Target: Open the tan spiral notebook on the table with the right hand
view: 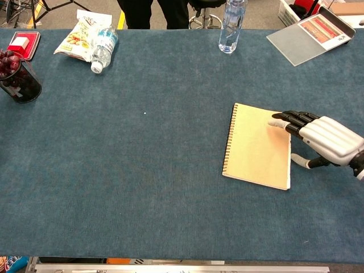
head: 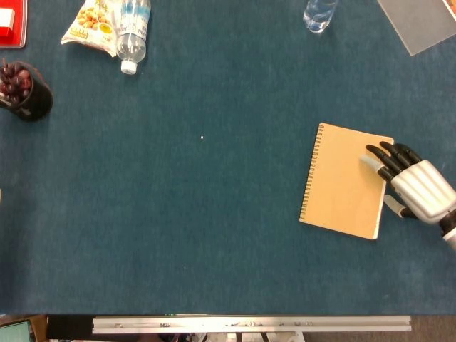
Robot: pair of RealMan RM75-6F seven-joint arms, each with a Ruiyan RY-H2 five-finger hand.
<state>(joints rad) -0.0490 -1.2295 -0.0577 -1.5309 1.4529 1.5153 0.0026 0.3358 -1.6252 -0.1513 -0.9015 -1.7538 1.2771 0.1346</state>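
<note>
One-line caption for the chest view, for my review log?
Right hand reaches its fingers over the free edge of the closed tan spiral notebook on the blue table.

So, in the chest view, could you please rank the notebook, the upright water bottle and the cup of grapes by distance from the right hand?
1. Notebook, under the right hand's fingertips.
2. Upright water bottle, at the far edge.
3. Cup of grapes, far left.

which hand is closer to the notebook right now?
Right. The right hand is at the right edge of the notebook, its fingertips over the cover's upper right part. The left hand shows in neither view.
</note>
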